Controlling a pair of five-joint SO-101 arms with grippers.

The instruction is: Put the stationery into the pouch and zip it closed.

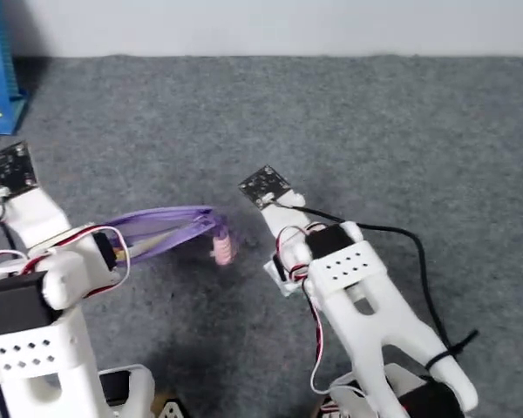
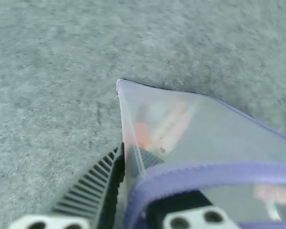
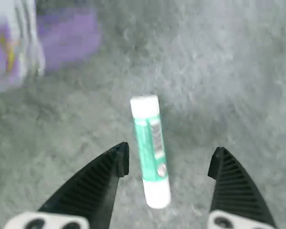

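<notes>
The green-and-white stick (image 3: 150,150) lies flat on the grey desk (image 3: 238,71) between my wide-open right fingers (image 3: 107,167). It looks light, rigid and slick, so I'd pinch across its middle. My left fingers (image 2: 97,183) clamp the soft, floppy pouch (image 2: 205,138) near its purple zip edge.

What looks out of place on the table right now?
Nothing looks damaged. A green-and-white tube lies loose on the grey surface, outside the pouch that the left gripper holds, below the open right gripper.
</notes>
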